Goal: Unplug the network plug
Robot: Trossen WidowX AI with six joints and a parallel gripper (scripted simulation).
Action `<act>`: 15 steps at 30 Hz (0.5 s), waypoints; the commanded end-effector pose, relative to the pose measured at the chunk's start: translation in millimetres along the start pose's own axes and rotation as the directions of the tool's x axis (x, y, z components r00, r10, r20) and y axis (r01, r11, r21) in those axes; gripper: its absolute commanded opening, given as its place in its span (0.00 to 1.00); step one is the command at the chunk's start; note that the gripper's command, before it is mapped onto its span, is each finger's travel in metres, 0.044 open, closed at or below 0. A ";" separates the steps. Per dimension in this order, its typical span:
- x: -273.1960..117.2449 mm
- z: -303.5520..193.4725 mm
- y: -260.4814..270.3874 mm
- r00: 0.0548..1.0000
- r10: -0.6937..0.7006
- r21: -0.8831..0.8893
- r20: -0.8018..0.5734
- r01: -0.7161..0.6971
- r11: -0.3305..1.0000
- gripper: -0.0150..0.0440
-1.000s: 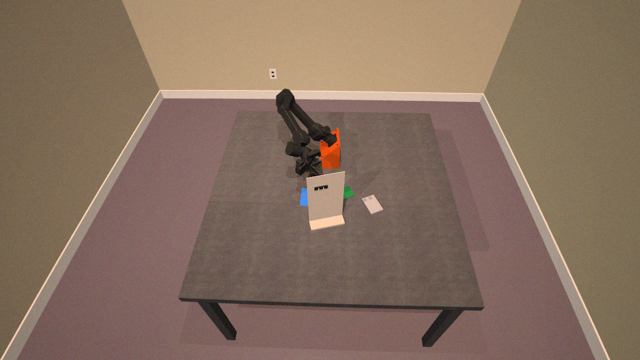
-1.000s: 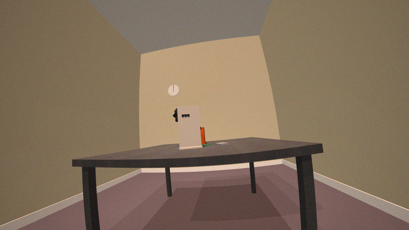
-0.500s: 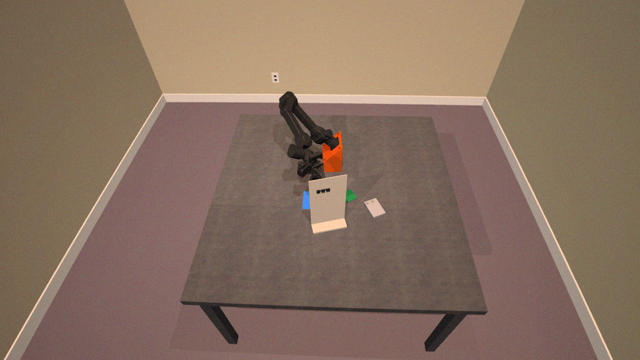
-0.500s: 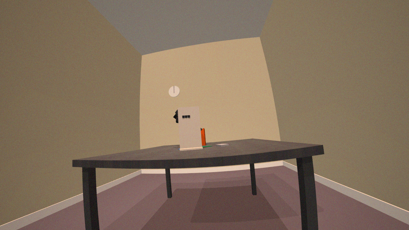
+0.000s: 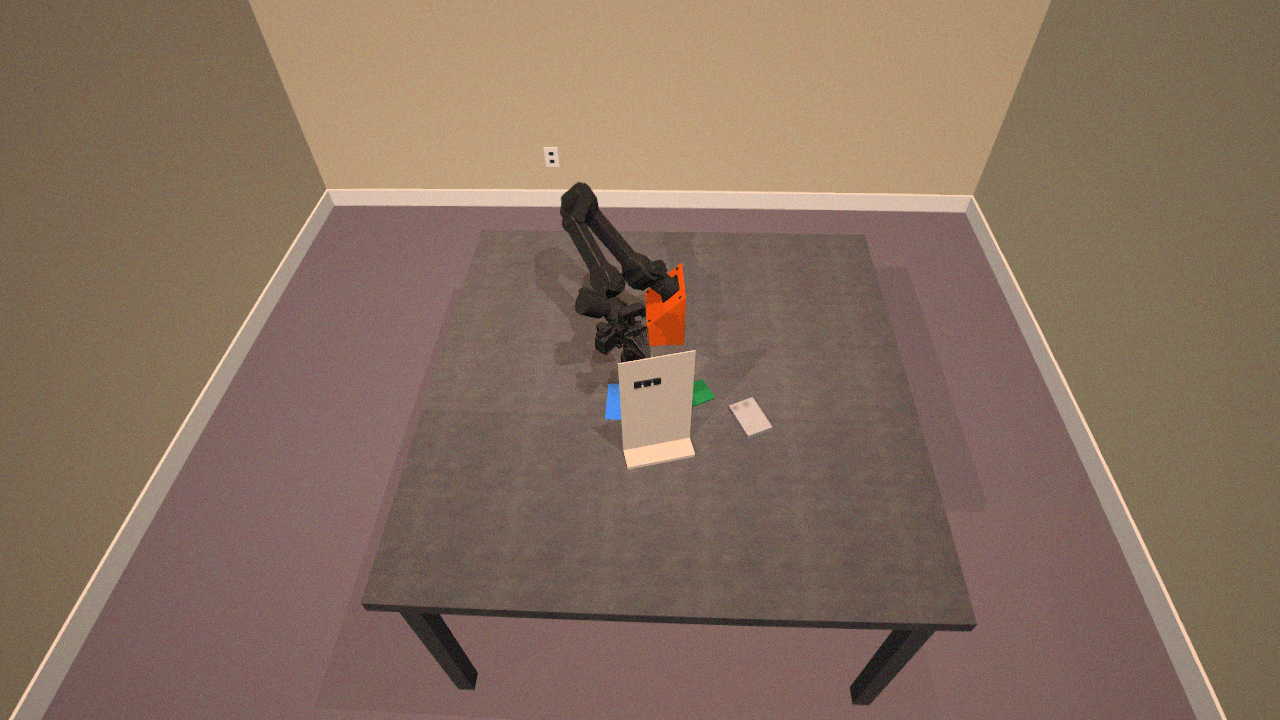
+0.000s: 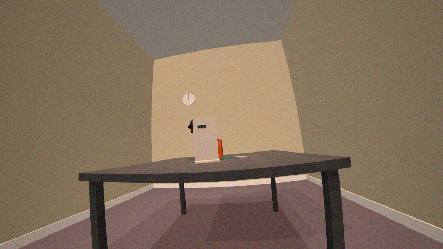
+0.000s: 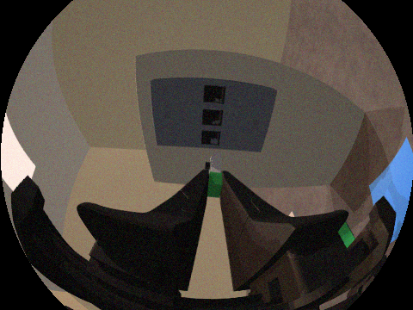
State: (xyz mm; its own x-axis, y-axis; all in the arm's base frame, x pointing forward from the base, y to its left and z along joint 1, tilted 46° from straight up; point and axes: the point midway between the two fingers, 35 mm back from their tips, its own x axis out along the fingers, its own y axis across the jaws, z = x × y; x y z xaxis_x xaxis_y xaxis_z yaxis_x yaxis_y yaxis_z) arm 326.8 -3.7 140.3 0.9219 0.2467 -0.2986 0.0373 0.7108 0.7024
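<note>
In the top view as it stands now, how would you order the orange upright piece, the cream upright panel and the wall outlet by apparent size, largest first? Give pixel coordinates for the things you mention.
1. Cream upright panel [image 5: 657,411] [image 6: 205,142]
2. Orange upright piece [image 5: 666,324] [image 6: 220,149]
3. Wall outlet [image 5: 551,162]

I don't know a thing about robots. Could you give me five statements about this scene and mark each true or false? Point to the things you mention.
1. The gripper [image 5: 637,354] [image 7: 213,176] is holding the green plug [image 7: 215,185]. True.
2. The plug is fully seated in a socket. False: it is out, between the fingers.
3. The blue-grey plate [image 7: 176,112] on the upright panel [image 5: 657,413] [image 6: 205,142] [image 7: 301,151] has three square openings. True.
4. The orange piece [image 5: 665,329] [image 6: 220,148] lies flat. False: it stands upright on the table.
5. A round clock [image 6: 188,99] hangs on the wall. True.
</note>
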 end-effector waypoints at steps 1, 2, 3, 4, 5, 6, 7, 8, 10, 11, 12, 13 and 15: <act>-2.4 -0.7 -0.1 1.000 0.001 -0.005 0.000 -0.001 1.000 0.25; -2.8 -0.8 -0.1 1.000 0.001 -0.005 0.000 -0.001 1.000 0.25; -3.2 -0.9 -0.1 1.000 0.001 -0.005 0.000 -0.001 1.000 0.25; -3.6 -1.0 -0.1 1.000 0.001 -0.005 0.000 -0.001 1.000 0.25; -4.0 -1.1 -0.1 1.000 0.001 -0.005 0.000 -0.001 1.000 0.25; -4.4 -1.2 -0.1 1.000 0.001 -0.005 0.000 -0.001 1.000 0.25; -4.8 -1.3 -0.1 1.000 0.001 -0.005 0.000 -0.001 1.000 0.25; -5.2 -1.4 -0.1 1.000 0.001 -0.005 0.000 -0.001 1.000 0.25; -6.0 -1.6 -0.1 1.000 0.001 -0.005 0.000 -0.001 1.000 0.25; -6.3 -1.6 -0.1 1.000 0.001 -0.005 0.000 -0.001 1.000 0.25; -6.7 -1.7 -0.1 1.000 0.001 -0.005 0.000 -0.001 1.000 0.25; -7.1 -1.8 -0.1 1.000 0.001 -0.005 0.000 -0.001 1.000 0.25; -7.8 -2.0 -0.1 1.000 0.001 -0.005 0.000 -0.001 1.000 0.25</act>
State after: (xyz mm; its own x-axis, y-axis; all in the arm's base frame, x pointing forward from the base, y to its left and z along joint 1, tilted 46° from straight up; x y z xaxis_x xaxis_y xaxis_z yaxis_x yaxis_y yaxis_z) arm 320.8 -4.3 141.0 0.9218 0.2467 -0.2991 0.0377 0.7108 0.7024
